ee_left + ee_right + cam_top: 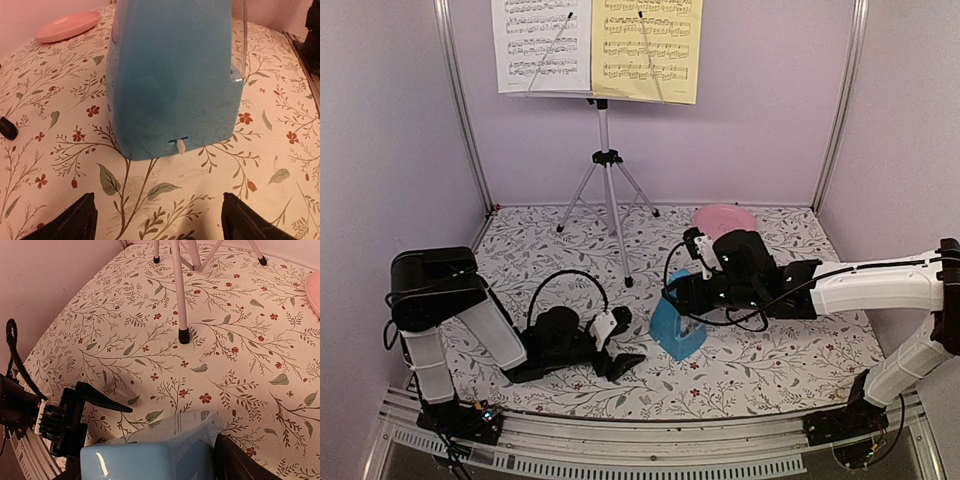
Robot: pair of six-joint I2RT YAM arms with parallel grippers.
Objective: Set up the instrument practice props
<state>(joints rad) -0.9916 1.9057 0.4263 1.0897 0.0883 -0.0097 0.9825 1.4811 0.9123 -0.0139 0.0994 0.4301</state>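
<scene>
Floral tablecloth point(780, 350) covers the lower frame. The left gripper point(157, 212) gapes wide, holding nothing, just short of the blue metronome point(170, 75) at centre. The right gripper point(150, 462) straddles its top; whether it pinches is unclear. The music stand point(608, 160) stands upper centre.

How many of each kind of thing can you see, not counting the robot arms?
Music stand: 1
Sheets of music: 2 (white sheet, yellow sheet)
Blue metronome: 1
Pink plate: 1
Total: 5
</scene>
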